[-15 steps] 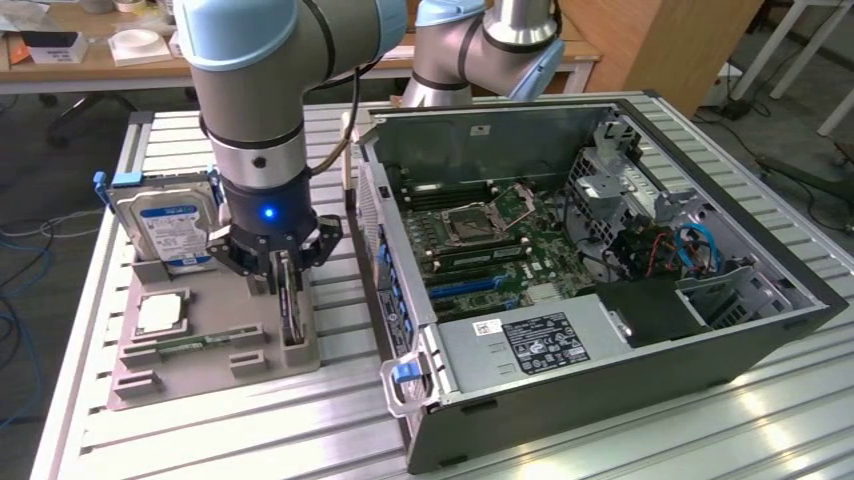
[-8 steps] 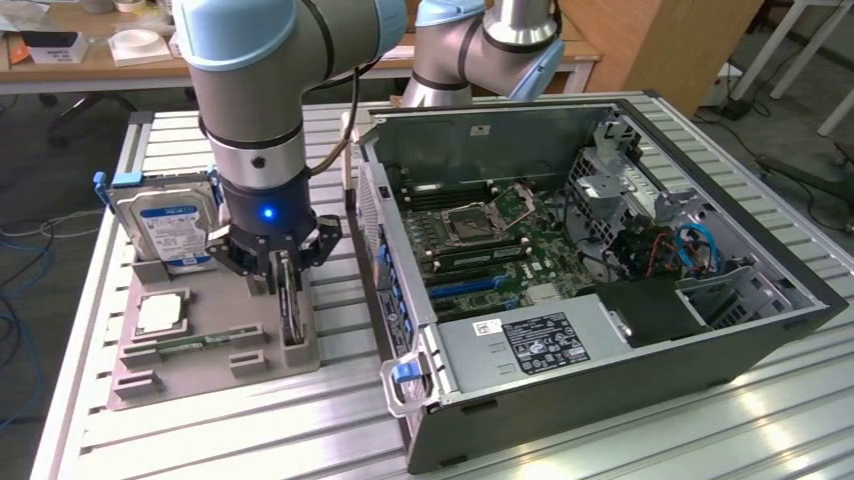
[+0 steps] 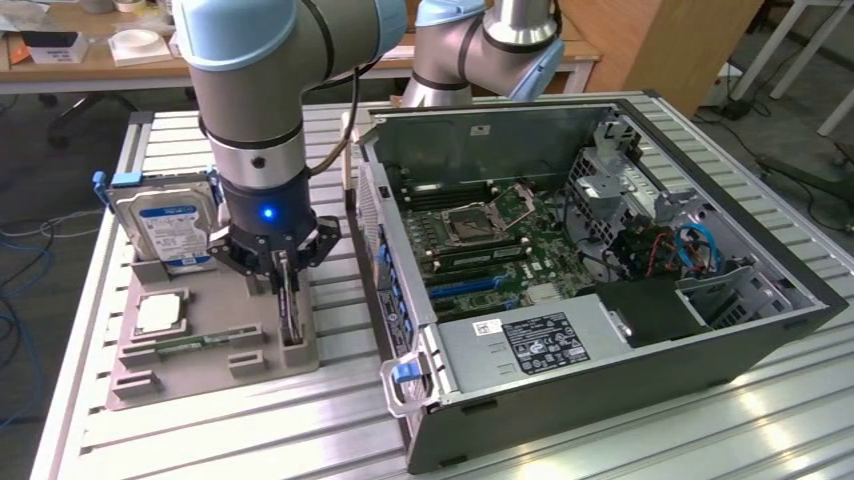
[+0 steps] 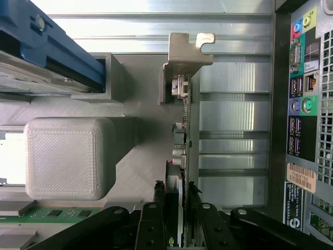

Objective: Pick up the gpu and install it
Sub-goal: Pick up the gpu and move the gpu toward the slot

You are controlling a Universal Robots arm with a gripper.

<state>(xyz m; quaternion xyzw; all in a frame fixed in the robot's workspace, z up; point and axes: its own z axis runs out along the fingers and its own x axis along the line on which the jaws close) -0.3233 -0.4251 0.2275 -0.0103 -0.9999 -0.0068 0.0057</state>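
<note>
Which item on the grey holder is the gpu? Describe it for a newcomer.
Find the open computer case, then the grey parts holder on the exterior view's left of it. The gpu stands on edge in the slot along the holder's case-side edge. Unlike the upright hard drive with its blue-white label, it is a thin card with a silver end bracket.

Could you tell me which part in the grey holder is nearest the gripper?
The gpu, standing on edge right at the gripper; the hard drive stands farther off.
</note>
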